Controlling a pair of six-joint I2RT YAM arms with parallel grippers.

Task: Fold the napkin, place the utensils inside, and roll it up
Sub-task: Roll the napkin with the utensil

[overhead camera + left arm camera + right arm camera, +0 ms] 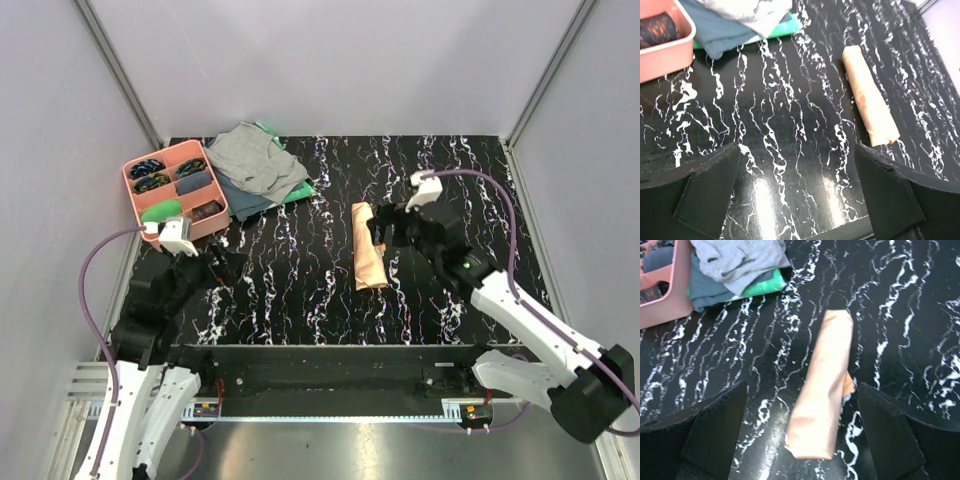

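The peach-orange napkin lies rolled into a long tube on the black marbled table, also seen from the left wrist and the right wrist. No utensils show; none stick out of the roll. My right gripper hovers over the roll's far half, open, its fingers high above the roll without touching it. My left gripper is open at the table's left, well away from the roll, with nothing between its fingers.
A pink compartment tray with small dark items stands at the back left. Beside it lies a pile of grey, blue and green cloths. Walls close in the table at the back and both sides.
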